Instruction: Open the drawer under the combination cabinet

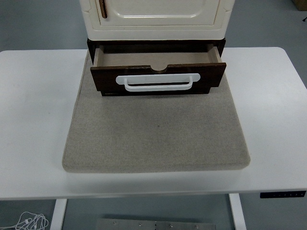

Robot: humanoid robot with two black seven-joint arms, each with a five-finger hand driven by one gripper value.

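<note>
- Head view is showing the drawer (158, 72) standing pulled out from under the cream combination cabinet (156, 19), its dark front hanging over the grey mat (156, 129).
- Its bare inside is lying exposed, so the opening looks done.
- White handle (159, 82) is facing the robot's side, free for a pull.
- The mat is sitting beneath the cabinet, probably keeping it from sliding on the white table (33, 120).
- Neither hand is appearing in view, so whether they are released or clenched cannot be told.
</note>
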